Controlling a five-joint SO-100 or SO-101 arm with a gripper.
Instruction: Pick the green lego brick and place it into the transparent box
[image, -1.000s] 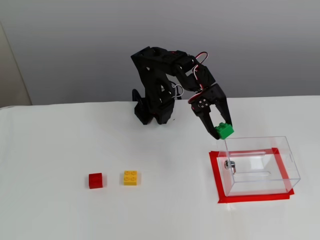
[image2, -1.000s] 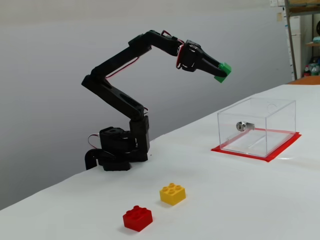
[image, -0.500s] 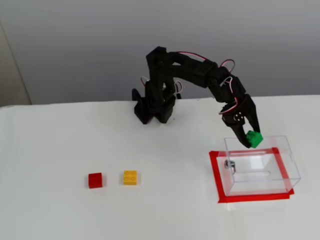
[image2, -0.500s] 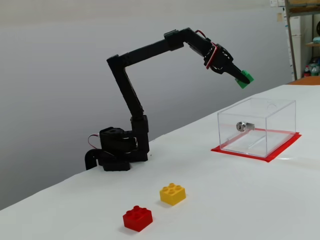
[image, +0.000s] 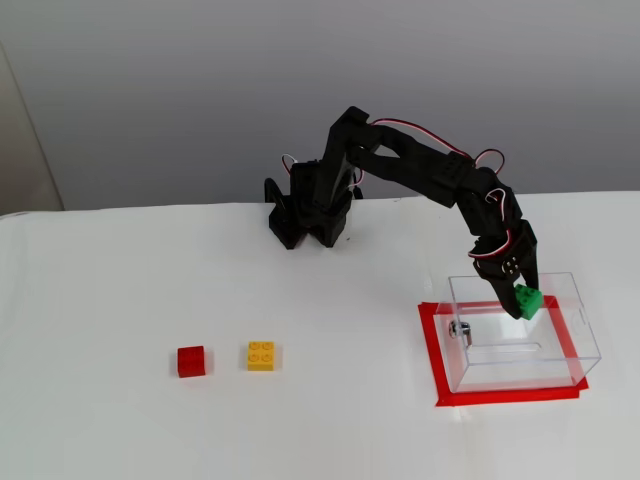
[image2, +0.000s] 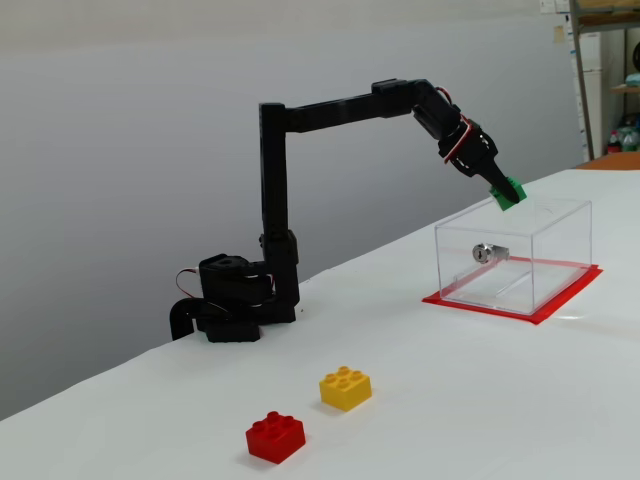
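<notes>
The green lego brick (image: 527, 299) (image2: 509, 193) is pinched at the tips of my black gripper (image: 523, 305) (image2: 506, 194), which is shut on it. The arm stretches out from its base toward the transparent box (image: 570, 330) (image2: 540, 255). In both fixed views the brick hangs just above the box's open top, over its middle part. The box is a clear rectangle with a small metal fitting (image: 457, 329) (image2: 484, 252) on one wall, and it stands on a red taped patch (image: 431, 345) (image2: 560, 300).
A red brick (image: 191, 360) (image2: 274, 435) and a yellow brick (image: 261, 355) (image2: 346, 386) lie side by side on the white table, well away from the box. The arm's base (image: 305, 215) (image2: 235, 300) sits at the back edge.
The arm has stretched out further and dipped, carrying the green brick from above the box's back-left corner to a spot over the box's open top.
</notes>
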